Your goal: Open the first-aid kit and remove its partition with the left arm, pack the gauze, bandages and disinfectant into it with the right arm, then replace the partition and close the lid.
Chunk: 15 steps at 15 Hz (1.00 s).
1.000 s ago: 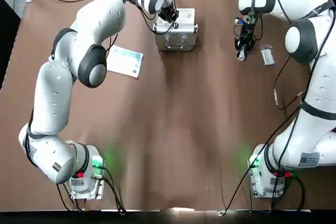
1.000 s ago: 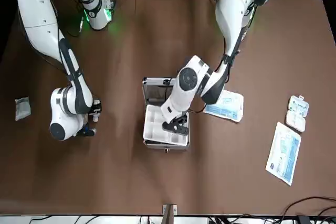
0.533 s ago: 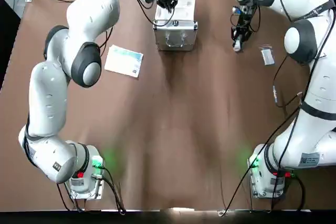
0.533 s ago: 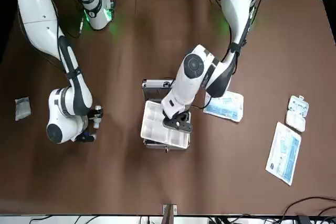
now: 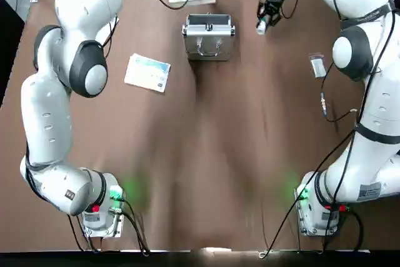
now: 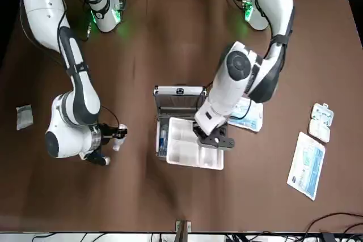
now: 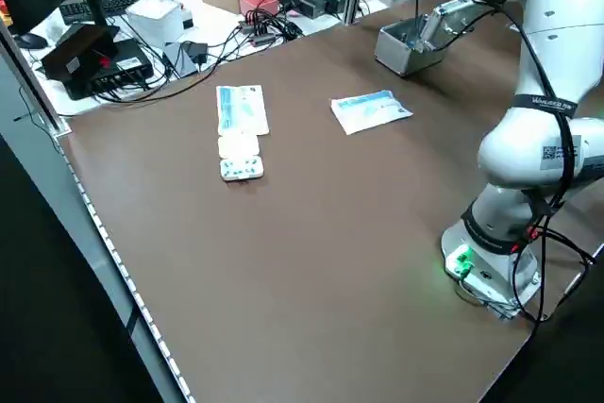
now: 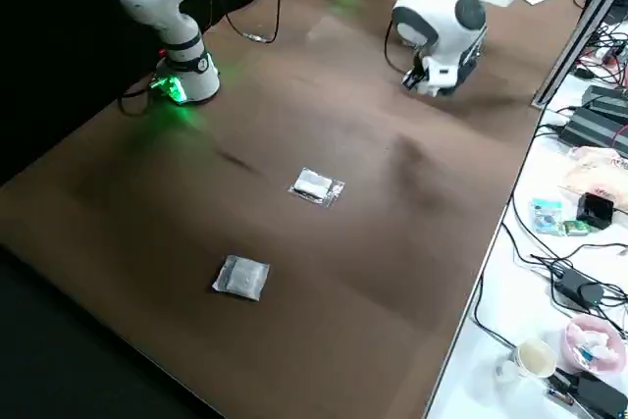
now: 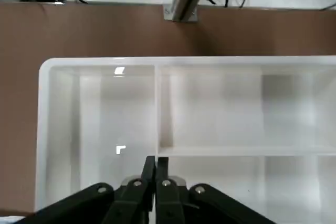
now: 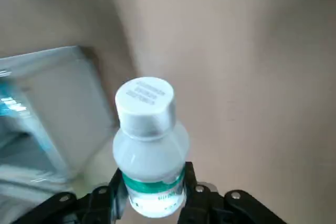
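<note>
Front view, left to right. Small clear packet [image 6: 24, 117] lies alone near the table [image 6: 170, 38] edge, well apart from everything else.

Right gripper [image 6: 113, 138] is in the air off that side of the case [image 6: 177, 111], apart from it. Its fingers pinch the disinfectant [image 6: 118, 140]. In the right wrist view the bottle [image 10: 151, 148] sits between the two fingers [image 10: 116, 192], clamped at the teal-label band, white cap clear of the fingertips. The case corner is blurred there, beside the bottle and not touching it.

Case stands at mid-table, lid up, base open. Something blue lies along the edge of the base nearest the right gripper; can't tell what it is.

Left gripper [image 6: 214, 139] holds the partition [image 6: 195, 151] over the case's camera-side edge, offset toward the left arm's side and partly overhanging the table. Left wrist view: fingers [image 9: 149, 174] pressed nearly together, nipping a thin divider wall of the partition [image 9: 210, 108], with the compartments spread out beyond the fingertips. Compartments hold nothing.

Next over, a blue-white packet [image 6: 244, 114] lies flat just beside the case, partly hidden behind the left arm. Further over, a white blister pack [image 6: 320, 122] and a long white-blue pouch [image 6: 307, 165] lie close together, well apart from the case.

Right side view shows two small clear packets [image 8: 318, 186] [image 8: 241, 277] on the table, apart from each other and well away from the right gripper.
</note>
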{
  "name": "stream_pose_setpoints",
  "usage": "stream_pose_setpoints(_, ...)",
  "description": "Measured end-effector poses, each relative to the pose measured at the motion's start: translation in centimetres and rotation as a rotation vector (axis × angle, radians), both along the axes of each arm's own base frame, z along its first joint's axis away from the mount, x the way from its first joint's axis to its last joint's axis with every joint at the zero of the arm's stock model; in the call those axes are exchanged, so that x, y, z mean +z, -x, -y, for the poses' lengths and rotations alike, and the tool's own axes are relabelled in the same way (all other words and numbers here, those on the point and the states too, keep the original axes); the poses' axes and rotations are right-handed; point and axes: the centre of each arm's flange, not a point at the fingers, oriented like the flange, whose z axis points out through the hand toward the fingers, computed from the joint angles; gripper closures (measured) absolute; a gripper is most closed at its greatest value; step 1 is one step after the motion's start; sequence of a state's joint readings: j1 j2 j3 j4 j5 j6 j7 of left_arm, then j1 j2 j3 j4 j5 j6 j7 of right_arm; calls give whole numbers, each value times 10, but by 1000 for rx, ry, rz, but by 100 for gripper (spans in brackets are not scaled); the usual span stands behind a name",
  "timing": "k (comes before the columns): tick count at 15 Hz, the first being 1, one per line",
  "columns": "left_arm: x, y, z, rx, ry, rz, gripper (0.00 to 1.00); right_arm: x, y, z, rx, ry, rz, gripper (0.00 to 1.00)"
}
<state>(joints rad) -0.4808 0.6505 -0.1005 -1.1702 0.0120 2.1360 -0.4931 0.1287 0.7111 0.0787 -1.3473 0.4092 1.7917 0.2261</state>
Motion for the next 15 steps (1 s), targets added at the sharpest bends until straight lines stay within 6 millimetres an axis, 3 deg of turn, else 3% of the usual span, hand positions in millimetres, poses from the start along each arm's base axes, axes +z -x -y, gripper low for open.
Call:
stream_pose_setpoints(2,9,-11,-21,29,2,10,96,20,1,-41,-5,-26,14,55)
stream_pose_setpoints(5,22,-31,-65,68,-3,31,96,31,20,-112,30,-30,22,55)
stream_pose_setpoints(6,27,-43,-100,61,-30,24,96,36,28,-151,10,-64,59,55)
stream_pose_setpoints(11,12,-67,-180,1,-98,-4,96,40,48,-212,0,-86,114,55)
stream_pose_setpoints(15,-31,-80,-250,-58,-151,-76,96,25,52,-227,-8,-87,127,55)
